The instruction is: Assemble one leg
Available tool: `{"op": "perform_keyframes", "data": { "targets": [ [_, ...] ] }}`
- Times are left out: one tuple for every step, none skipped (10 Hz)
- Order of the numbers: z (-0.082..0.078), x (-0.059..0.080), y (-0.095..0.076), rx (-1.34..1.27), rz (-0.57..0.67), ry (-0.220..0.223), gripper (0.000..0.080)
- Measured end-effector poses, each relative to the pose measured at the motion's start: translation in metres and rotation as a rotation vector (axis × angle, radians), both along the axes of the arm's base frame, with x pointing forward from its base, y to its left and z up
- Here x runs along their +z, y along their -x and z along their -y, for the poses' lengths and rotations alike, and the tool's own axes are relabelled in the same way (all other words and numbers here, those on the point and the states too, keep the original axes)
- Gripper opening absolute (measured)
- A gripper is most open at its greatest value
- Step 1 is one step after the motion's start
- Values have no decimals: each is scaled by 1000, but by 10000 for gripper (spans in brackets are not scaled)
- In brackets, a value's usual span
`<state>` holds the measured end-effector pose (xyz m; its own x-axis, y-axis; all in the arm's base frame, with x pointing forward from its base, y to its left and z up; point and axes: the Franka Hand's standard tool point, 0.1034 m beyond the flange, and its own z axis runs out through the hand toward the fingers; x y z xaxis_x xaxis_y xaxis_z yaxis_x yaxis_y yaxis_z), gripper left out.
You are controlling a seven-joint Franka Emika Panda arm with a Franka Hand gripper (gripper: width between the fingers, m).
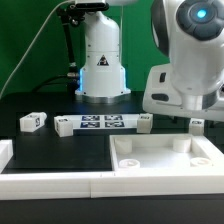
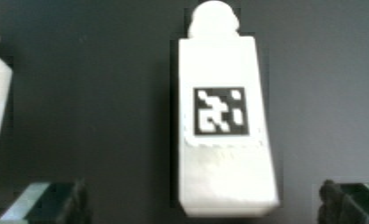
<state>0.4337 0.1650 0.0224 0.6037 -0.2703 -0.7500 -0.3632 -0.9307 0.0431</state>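
claw (image 2: 199,200) fingers frame the wrist view, spread wide and holding nothing, one on either side of the leg (image 2: 222,110). the leg lies flat on the dark bench (image 2: 110,60), tag up, with the fingers level with its plain end rather than its middle. closing there could let it pivot or skid out. a second leg (image 2: 0,100) lies just beside the leg; a descending finger might clip it.

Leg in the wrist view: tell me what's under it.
The leg lies flat on the black table, tag facing up. The table shows on either side of it; the patch directly beneath is covered by the leg itself.
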Motion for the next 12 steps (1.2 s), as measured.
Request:
{"op": "perform_keyframes", "data": {
  "targets": [
    [-1, -7, -1, -3, 2, 2, 649],
    [-3, -9, 0, -1, 12, 4, 649],
    [-4, -11, 2, 1, 14, 6, 649],
    [-6, -14, 4, 4, 20, 8, 649],
    [-8, -16, 5, 6, 25, 9, 649],
    [-9, -16, 6, 8, 24, 10, 649],
    [-9, -16, 6, 6, 24, 12, 619],
    [-9, -16, 6, 6, 24, 12, 619],
    [-9, -16, 6, 6, 24, 12, 443],
    [-9, -16, 6, 5, 24, 12, 288],
    [-9, -16, 6, 5, 24, 12, 288],
    [-9, -16, 6, 5, 24, 12, 290]
  ]
}}
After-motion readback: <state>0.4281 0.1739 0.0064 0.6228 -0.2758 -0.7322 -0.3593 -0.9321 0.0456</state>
